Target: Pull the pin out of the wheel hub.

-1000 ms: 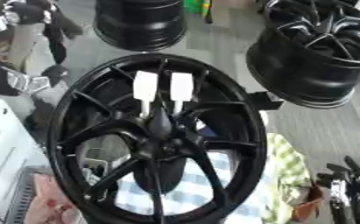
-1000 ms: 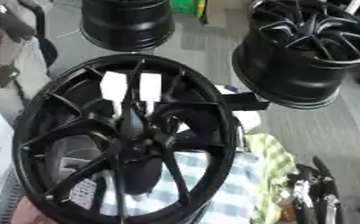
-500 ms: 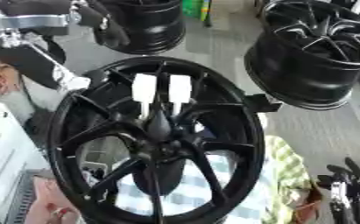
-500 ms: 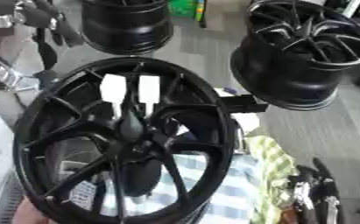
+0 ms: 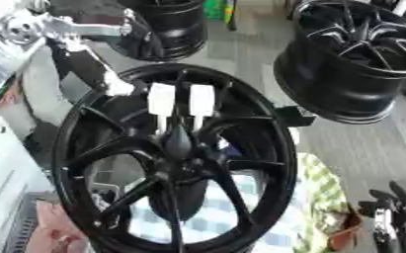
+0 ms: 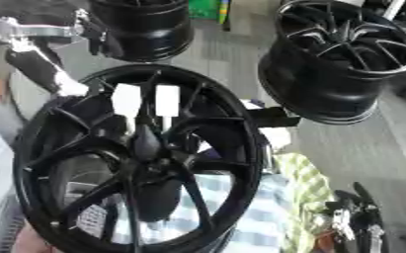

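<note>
Black multi-spoke wheel hub (image 5: 176, 158) lying flat, face toward the camera, filling centre frame. Two white tab-like pieces side by side over the upper spokes: left one (image 5: 160, 99), right one (image 5: 201, 100), thin stems running down toward the centre boss (image 5: 178, 141). Cannot tell which of these is the pin; both seated against the hub, neither held.

Left robot hand (image 5: 111, 81) reaching in from upper left, black forearm with silver joints (image 5: 42, 27) above it. Pale fingertip right at the hub rim, just beside the left white tab; contact not clear. Too blurred to say whether fingers are curled or straight.

Right robot hand (image 5: 394, 217) low in the right corner, black fingers pointing up, relaxed, holding nothing, well apart from the hub.

Green-and-white checked cloth (image 5: 318, 192) under and right of the hub. Two more black wheels behind: one upper centre (image 6: 145, 27), one upper right (image 5: 353, 54). Black bracket (image 6: 271, 117) sticking out at the hub's right rim. White object (image 5: 3, 183) along the left edge.
</note>
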Action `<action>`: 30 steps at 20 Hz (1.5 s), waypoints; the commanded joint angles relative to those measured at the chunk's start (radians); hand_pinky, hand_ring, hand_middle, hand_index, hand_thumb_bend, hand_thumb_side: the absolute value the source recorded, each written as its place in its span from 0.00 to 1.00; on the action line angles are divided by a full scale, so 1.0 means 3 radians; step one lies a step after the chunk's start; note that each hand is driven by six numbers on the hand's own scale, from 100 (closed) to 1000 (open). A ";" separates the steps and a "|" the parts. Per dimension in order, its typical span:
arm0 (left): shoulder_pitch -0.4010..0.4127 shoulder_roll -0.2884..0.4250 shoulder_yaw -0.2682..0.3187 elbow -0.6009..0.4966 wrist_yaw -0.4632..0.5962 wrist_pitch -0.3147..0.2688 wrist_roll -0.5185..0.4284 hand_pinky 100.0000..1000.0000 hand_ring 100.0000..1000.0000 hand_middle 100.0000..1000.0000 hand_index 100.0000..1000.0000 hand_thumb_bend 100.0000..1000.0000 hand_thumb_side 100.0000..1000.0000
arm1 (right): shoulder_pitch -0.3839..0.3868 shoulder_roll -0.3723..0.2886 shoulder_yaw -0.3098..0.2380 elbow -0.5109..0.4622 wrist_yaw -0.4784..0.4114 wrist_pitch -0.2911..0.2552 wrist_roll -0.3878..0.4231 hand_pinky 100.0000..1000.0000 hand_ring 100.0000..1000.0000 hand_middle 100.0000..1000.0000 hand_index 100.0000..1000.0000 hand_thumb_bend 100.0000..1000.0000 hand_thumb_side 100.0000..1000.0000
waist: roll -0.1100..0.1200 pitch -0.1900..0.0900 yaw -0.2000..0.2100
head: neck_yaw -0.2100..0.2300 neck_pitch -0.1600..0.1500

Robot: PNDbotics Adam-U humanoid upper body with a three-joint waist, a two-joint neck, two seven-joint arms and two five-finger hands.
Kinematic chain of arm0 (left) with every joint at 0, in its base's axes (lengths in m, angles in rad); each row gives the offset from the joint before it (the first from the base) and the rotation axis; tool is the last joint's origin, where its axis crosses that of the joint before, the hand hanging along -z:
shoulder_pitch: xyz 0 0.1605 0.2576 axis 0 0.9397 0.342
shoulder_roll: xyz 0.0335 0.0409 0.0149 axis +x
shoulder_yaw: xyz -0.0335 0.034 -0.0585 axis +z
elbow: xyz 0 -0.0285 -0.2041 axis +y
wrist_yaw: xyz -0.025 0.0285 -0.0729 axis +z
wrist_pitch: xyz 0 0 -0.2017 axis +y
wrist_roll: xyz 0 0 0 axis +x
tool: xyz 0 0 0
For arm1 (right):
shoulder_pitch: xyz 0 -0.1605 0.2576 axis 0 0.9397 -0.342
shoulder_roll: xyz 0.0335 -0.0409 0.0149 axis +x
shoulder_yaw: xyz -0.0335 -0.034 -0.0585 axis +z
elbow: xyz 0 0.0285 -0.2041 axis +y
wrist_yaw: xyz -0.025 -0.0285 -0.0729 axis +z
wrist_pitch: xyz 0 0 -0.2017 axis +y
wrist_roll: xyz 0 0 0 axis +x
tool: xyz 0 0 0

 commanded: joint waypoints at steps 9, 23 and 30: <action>-0.0049 -0.0055 -0.0061 0.0156 -0.0001 -0.0155 -0.0169 0.81 0.72 0.72 0.88 0.32 0.40 | -0.0014 -0.0025 0.0003 -0.0022 -0.0032 -0.0022 0.0020 0.53 0.55 0.63 0.88 0.00 0.59 | 0.0019 -0.0020 -0.0023 | 0.0019 -0.0011; -0.0023 -0.0158 -0.0153 0.0280 -0.0094 -0.0221 -0.0318 0.77 0.65 0.64 0.83 0.32 0.40 | -0.0010 -0.0015 0.0010 -0.0020 -0.0052 -0.0031 0.0032 0.53 0.55 0.63 0.88 0.00 0.59 | 0.0011 -0.0001 -0.0058 | 0.0036 -0.0006; 0.0003 -0.0169 -0.0155 0.0293 -0.0126 -0.0228 -0.0191 0.67 0.52 0.49 0.72 0.21 0.35 | -0.0007 -0.0013 0.0009 -0.0019 -0.0061 -0.0029 0.0036 0.53 0.55 0.63 0.88 0.00 0.59 | 0.0004 0.0000 -0.0058 | 0.0035 -0.0002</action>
